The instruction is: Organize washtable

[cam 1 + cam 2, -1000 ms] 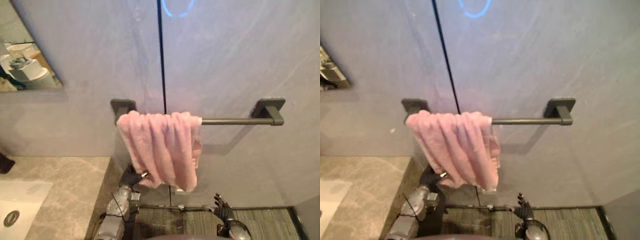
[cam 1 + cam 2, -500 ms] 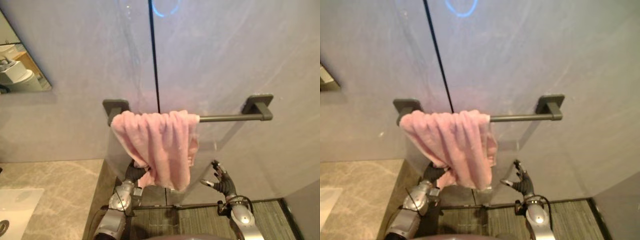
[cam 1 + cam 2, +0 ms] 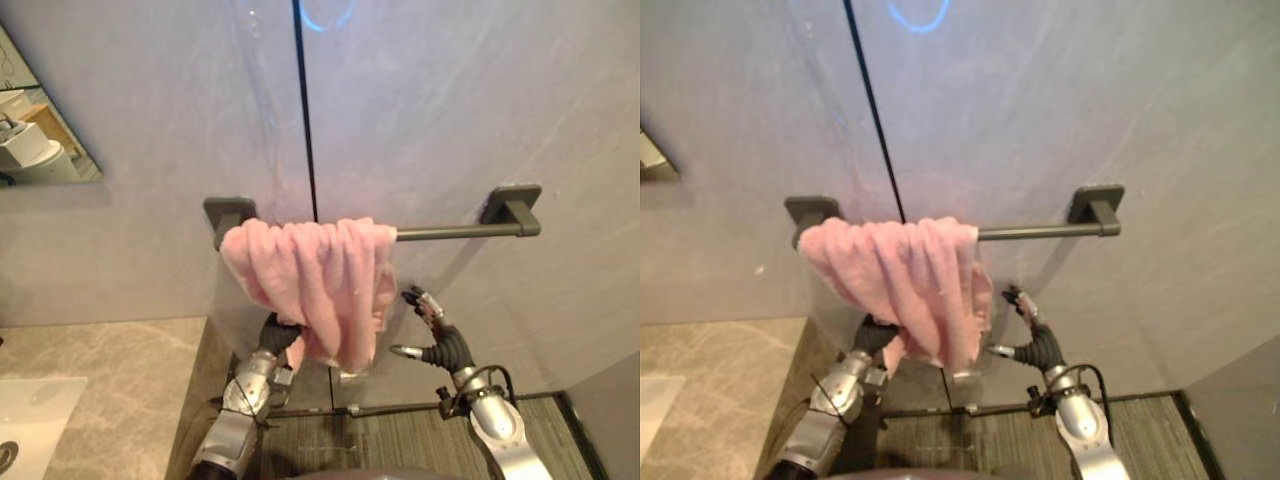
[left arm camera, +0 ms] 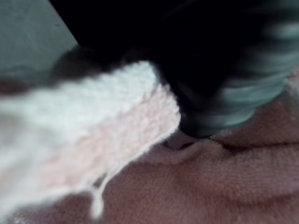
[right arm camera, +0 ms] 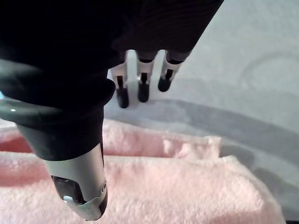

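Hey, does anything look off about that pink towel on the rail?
Yes. The pink towel is bunched up at the left end of the towel bar, hanging in crumpled folds with an uneven lower edge, and the rest of the bar is bare.

Fluffy pink terry towel; matt dark metal rail.

Pink towel — dark grey rail

My left hand points upward at lower centre; my right hand, lower right, holds its fingers spread and straight.
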